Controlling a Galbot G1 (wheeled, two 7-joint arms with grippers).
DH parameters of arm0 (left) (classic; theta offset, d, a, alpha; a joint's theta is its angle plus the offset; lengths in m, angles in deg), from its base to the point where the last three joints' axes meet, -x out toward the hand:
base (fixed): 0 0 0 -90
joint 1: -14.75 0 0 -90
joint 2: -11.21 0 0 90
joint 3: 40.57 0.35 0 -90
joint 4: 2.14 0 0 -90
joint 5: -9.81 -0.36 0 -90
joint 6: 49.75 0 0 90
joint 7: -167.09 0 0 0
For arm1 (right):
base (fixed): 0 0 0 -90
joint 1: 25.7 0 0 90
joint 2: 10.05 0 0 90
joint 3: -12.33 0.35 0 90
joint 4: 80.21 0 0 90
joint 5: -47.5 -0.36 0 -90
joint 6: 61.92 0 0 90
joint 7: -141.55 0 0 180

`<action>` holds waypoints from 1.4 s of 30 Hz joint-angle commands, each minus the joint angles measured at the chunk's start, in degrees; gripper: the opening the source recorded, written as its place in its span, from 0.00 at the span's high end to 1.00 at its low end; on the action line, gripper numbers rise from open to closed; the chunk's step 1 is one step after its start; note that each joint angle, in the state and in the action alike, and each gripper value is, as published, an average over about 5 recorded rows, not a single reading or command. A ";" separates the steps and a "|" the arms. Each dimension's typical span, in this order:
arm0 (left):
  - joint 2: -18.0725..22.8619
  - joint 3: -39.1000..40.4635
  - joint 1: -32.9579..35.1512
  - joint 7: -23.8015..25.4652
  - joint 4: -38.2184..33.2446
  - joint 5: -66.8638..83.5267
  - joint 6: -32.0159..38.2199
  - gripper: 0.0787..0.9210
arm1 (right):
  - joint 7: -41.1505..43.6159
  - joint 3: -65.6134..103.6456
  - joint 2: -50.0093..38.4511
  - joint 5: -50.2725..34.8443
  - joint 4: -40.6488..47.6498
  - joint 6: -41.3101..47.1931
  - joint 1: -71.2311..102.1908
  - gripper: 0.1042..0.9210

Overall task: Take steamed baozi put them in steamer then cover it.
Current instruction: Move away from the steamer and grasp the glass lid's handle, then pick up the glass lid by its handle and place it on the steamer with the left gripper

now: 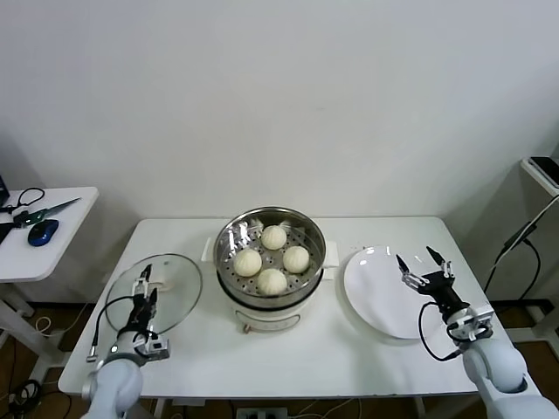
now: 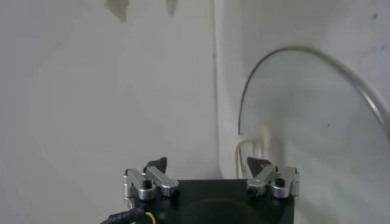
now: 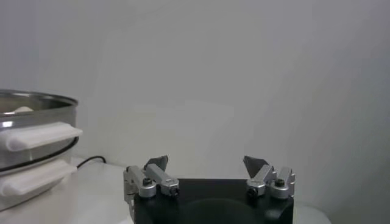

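**Workstation Status: Four Baozi in Steamer, Cover Off**

The work surface is a white rectangular table (image 1: 192,349) with a smooth matte top, set against a plain white wall (image 1: 279,96). A smaller white side table (image 1: 61,249) stands off the robot's left side and carries scissors (image 1: 44,210) and a blue mouse (image 1: 42,231).

The steamer (image 1: 271,262) sits at the table centre: a round, shiny stainless-steel pot on a white base, with a perforated basket floor. The four steamed baozi (image 1: 272,259), smooth, round and cream-white, rest inside it in a diamond layout.

The cover (image 1: 170,288), a round clear glass lid with a metal rim, lies flat on the table to the left of the steamer. A flat, glossy white plate (image 1: 380,292) lies to the right of it.

The left gripper (image 1: 145,286) hangs over the near edge of the cover, fingers spread and holding nothing. The right gripper (image 1: 424,264) hangs over the plate's right side, fingers spread wide and holding nothing.
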 commanded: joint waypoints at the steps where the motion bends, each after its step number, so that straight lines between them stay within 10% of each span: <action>1: 0.09 0.26 -7.85 -1.40 10.29 -1.53 -0.33 0.12 | 0.14 0.84 1.07 1.57 1.47 -0.32 0.65 0.12; 18: -0.54 0.52 -10.76 -1.27 12.46 0.91 -0.27 0.14 | 1.33 0.53 2.29 3.27 4.51 -1.50 -0.30 0.12; 42: -2.97 -0.38 -3.34 -1.97 -0.25 7.80 0.02 0.90 | 2.31 0.41 3.71 4.14 7.63 -2.64 -2.13 0.12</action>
